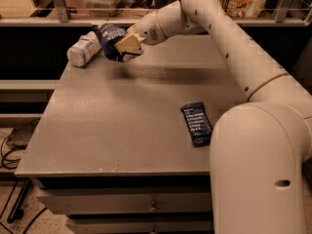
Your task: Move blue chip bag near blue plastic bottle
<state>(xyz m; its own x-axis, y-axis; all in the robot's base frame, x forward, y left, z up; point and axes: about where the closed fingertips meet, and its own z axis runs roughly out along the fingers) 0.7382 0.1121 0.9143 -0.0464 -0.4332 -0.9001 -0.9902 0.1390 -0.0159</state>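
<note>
The blue chip bag, dark navy and crinkly with white lettering, is held in my gripper at the table's far left. It hangs just above the grey tabletop. The blue plastic bottle, clear with a pale label, lies on its side right beside the bag, to its left, at the far left corner. My gripper is shut on the bag's right side. My white arm reaches in from the right.
A flat dark blue bar wrapper lies on the table's right side, next to my arm's base. A shelf rail with boxes and bags runs behind the table. Drawers sit under the table's front edge. Cables lie on the floor at left.
</note>
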